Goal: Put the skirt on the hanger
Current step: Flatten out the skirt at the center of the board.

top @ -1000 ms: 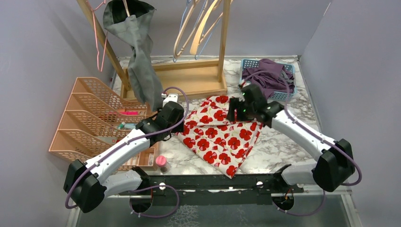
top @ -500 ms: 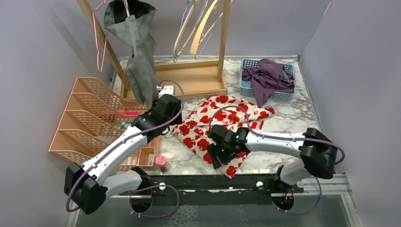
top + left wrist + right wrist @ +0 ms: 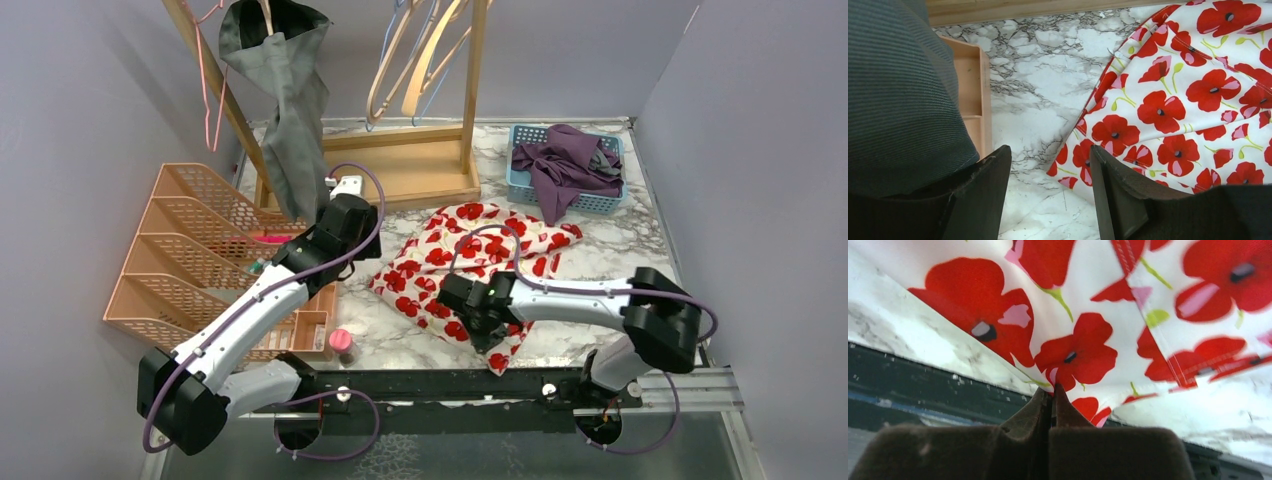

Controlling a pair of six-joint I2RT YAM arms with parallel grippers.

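The skirt (image 3: pixel 470 250), white with red poppies, lies crumpled on the marble table. My right gripper (image 3: pixel 488 335) is at its near edge, shut, with a fold of the skirt's (image 3: pixel 1088 315) hem pinched between the tips of the right gripper (image 3: pixel 1052 390). My left gripper (image 3: pixel 350 235) hovers open by the skirt's left edge. Marble and the skirt's left corner show between the tips of the left gripper (image 3: pixel 1050 190), and the rest of the skirt (image 3: pixel 1188 90) lies just to their right. Wooden and wire hangers (image 3: pixel 410 60) hang from the wooden rack at the back.
A grey garment (image 3: pixel 285 110) hangs from the rack's left side and brushes my left wrist (image 3: pixel 898 100). Orange organiser trays (image 3: pixel 190 250) stand at the left. A blue basket (image 3: pixel 600 200) of purple clothes sits at the back right. A small pink-capped bottle (image 3: pixel 341 343) stands near the front edge.
My right arm swung from the skirt's far side to its near edge and closed on the hem, lifting it slightly. The left arm drifted a little back and left, still open.
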